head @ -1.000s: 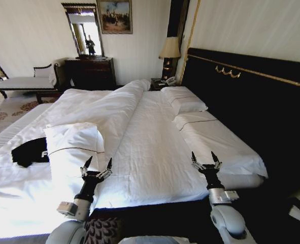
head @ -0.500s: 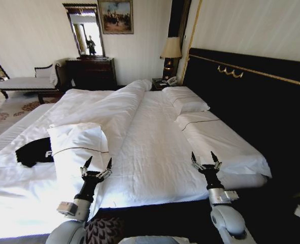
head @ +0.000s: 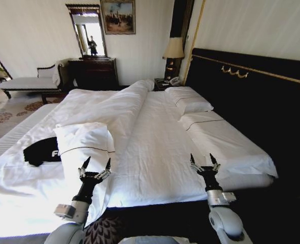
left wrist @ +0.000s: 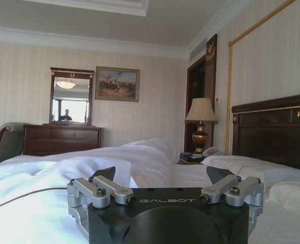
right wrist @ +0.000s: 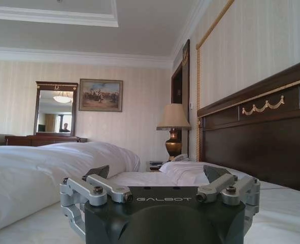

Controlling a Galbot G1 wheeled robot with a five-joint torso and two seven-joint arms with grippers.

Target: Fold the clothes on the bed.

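Observation:
The clothes (head: 42,151), a crumpled black T-shirt with a bit of white lettering showing, lie on the bed (head: 155,147) at its left side, beside a white pillow (head: 86,137). My left gripper (head: 95,164) hovers open over the near edge of the bed, to the right of the T-shirt and apart from it. My right gripper (head: 201,160) stands open over the near right part of the white sheet, holding nothing. In the wrist views each gripper (left wrist: 162,175) (right wrist: 157,174) shows open fingers above the bedding.
A rolled-back duvet (head: 114,101) runs up the middle of the bed. Pillows (head: 190,101) lie against the tall black headboard (head: 251,91). A lamp (head: 173,53) and nightstand stand at the far corner; a dark dresser (head: 93,71) and a chaise bench (head: 28,81) line the back wall.
The whole head view has shifted right, so the camera has turned or driven leftward. Both grippers keep the same open pose in front of me.

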